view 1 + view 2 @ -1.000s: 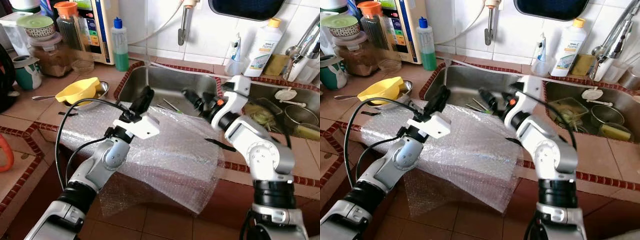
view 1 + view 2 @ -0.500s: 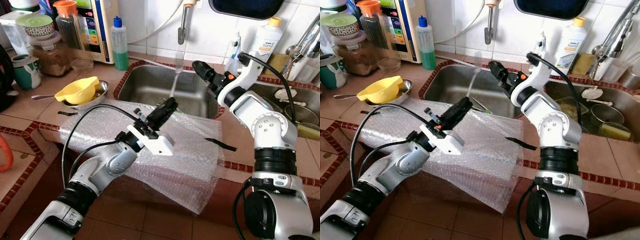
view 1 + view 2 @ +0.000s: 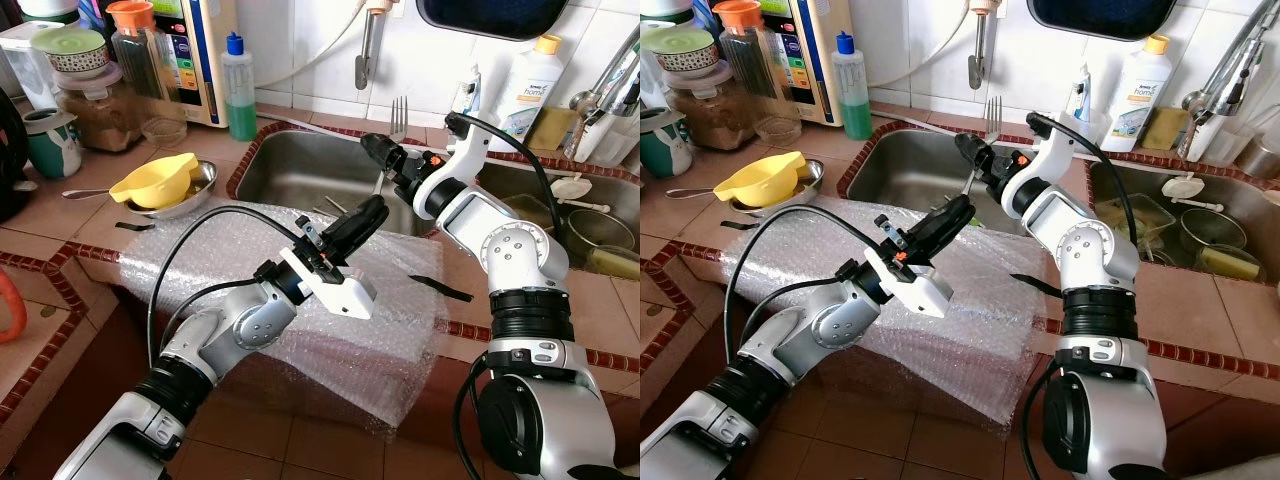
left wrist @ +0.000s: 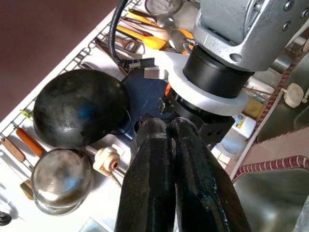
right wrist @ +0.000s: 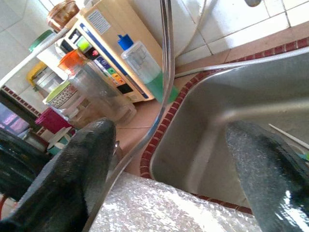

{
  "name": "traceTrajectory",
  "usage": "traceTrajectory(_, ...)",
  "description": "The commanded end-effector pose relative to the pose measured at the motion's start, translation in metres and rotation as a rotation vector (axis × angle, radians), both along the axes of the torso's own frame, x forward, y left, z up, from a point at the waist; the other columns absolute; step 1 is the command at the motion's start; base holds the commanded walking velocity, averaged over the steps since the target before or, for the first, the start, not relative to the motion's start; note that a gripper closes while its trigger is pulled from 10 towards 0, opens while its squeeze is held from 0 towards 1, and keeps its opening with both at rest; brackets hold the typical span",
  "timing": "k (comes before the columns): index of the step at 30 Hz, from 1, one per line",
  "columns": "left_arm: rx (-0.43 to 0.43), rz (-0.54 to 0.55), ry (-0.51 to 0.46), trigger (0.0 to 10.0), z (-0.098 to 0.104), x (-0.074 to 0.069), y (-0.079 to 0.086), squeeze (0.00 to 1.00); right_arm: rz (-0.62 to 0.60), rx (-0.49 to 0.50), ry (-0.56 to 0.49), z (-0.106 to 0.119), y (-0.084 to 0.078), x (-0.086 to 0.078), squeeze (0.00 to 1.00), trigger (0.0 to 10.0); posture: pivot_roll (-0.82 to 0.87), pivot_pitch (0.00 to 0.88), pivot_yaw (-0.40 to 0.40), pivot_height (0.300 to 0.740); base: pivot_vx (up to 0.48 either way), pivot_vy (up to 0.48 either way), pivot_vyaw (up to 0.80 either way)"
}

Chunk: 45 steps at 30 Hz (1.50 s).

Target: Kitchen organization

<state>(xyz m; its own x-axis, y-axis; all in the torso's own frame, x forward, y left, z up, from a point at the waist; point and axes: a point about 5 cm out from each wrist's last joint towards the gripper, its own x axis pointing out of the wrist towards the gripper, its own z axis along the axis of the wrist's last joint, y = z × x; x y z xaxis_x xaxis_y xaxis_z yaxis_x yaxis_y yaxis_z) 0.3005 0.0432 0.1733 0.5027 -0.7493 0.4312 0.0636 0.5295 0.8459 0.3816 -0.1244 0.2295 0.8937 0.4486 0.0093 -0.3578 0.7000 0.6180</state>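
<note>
Tiled kitchen counter [image 3: 60, 235] with steel sink [image 3: 300, 165], bubble wrap [image 3: 390, 320] draped over its front edge. Above the sink, right gripper [image 3: 375, 150] open around an upright fork [image 3: 396, 120], tines up. Left gripper [image 3: 365, 213] clenched on the fork's handle over the wrap.

Glossy metal fork [image 3: 399, 112]; brushed steel sink [image 3: 300, 165]; bubble wrap [image 3: 200, 255] — clear plastic, probably.

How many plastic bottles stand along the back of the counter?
2: a green bottle with a blue cap beside the left sink, and a white bottle with a yellow cap behind the right one. Others may be hidden.
</note>
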Motion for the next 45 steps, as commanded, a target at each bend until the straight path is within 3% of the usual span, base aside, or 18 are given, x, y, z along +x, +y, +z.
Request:
traceTrajectory(1, 0.002, -0.001, -0.012, 0.0, 0.004, 0.002, -0.001, 0.00, -0.027, -0.002, 0.002, 0.004, -0.004, 0.003, 0.00, 0.0, 0.02, 0.000, -0.063, 0.740, 0.000, 0.000, 0.00)
traceTrajectory(6, 0.013, 0.000, -0.009, 0.0, 0.002, 0.002, -0.001, 0.00, -0.046, -0.005, 0.017, 0.002, -0.007, 0.004, 0.00, 0.0, 0.02, 0.000, -0.062, 0.740, 0.000, 0.000, 0.00)
traceTrajectory(11, 0.021, -0.004, -0.007, 0.0, 0.001, 0.002, -0.002, 0.00, -0.069, 0.001, 0.103, -0.003, -0.010, 0.006, 0.00, 0.0, 0.02, 0.000, -0.062, 0.740, 0.000, 0.000, 0.00)
traceTrajectory(25, 0.047, -0.003, -0.015, 0.0, 0.000, 0.004, -0.002, 0.00, -0.061, 0.000, 0.130, -0.005, -0.008, 0.007, 0.00, 0.0, 0.02, 0.000, -0.061, 0.740, 0.000, 0.000, 0.00)
traceTrajectory(26, 0.052, -0.001, -0.017, 1.5, -0.001, 0.005, -0.002, 0.00, -0.062, 0.000, 0.130, -0.004, -0.009, 0.007, 0.00, 0.0, 0.02, 0.000, -0.062, 0.740, 0.000, 0.000, 0.00)
traceTrajectory(27, 0.052, -0.001, -0.016, 1.5, -0.001, 0.005, -0.002, 0.00, -0.063, 0.000, 0.129, -0.004, -0.009, 0.007, 0.00, 0.0, 0.02, 0.000, -0.062, 0.740, 0.000, 0.000, 0.00)
traceTrajectory(29, 0.057, 0.008, -0.020, 3.7, 0.000, 0.006, -0.001, 0.00, -0.068, -0.007, 0.130, -0.004, -0.009, 0.007, 0.00, 0.0, 0.02, 0.000, -0.062, 0.740, 0.000, 0.000, 0.00)
traceTrajectory(31, 0.058, 0.010, -0.018, 3.7, 0.000, 0.007, 0.000, 0.00, -0.072, -0.011, 0.130, -0.004, -0.010, 0.007, 0.00, 0.0, 0.02, 0.000, -0.062, 0.740, 0.000, 0.000, 0.00)
traceTrajectory(32, 0.060, 0.021, -0.002, 4.6, -0.001, 0.009, 0.001, 0.00, -0.078, -0.010, 0.137, -0.005, -0.010, 0.007, 0.00, 0.0, 0.02, 0.000, -0.063, 0.740, 0.000, 0.000, 0.00)
traceTrajectory(36, 0.066, 0.037, 0.004, 5.3, -0.001, 0.012, 0.001, 0.00, -0.083, -0.010, 0.145, -0.007, -0.011, 0.007, 0.00, 0.0, 0.02, 0.000, -0.064, 0.740, 0.000, 0.000, 0.00)
traceTrajectory(37, 0.070, 0.041, 0.005, 6.8, -0.001, 0.013, 0.000, 0.00, -0.084, -0.011, 0.146, -0.007, -0.012, 0.007, 0.00, 0.0, 0.02, 0.000, -0.064, 0.740, 0.000, 0.000, 0.00)
traceTrajectory(38, 0.078, 0.049, 0.002, 10.0, -0.002, 0.014, 0.000, 0.00, -0.086, -0.013, 0.147, -0.007, -0.012, 0.006, 0.00, 0.0, 0.02, 0.000, -0.064, 0.740, 0.000, 0.000, 0.00)
traceTrajectory(40, 0.075, 0.065, 0.020, 10.0, -0.003, 0.017, 0.001, 0.00, -0.095, -0.018, 0.149, -0.008, -0.014, 0.006, 0.00, 0.0, 0.01, 0.000, -0.063, 0.740, 0.000, 0.000, 0.00)
traceTrajectory(41, 0.065, 0.068, 0.026, 10.0, -0.002, 0.018, 0.001, 1.00, -0.098, -0.020, 0.147, -0.008, -0.015, 0.007, 0.00, 0.0, 0.01, 0.000, -0.064, 0.740, 0.000, 0.000, 0.00)
traceTrajectory(45, 0.036, 0.067, 0.055, 10.0, -0.002, 0.018, 0.003, 1.00, -0.107, -0.033, 0.135, -0.007, -0.015, 0.010, 0.00, 0.0, 0.02, 0.000, -0.067, 0.740, 0.000, 0.000, 0.00)
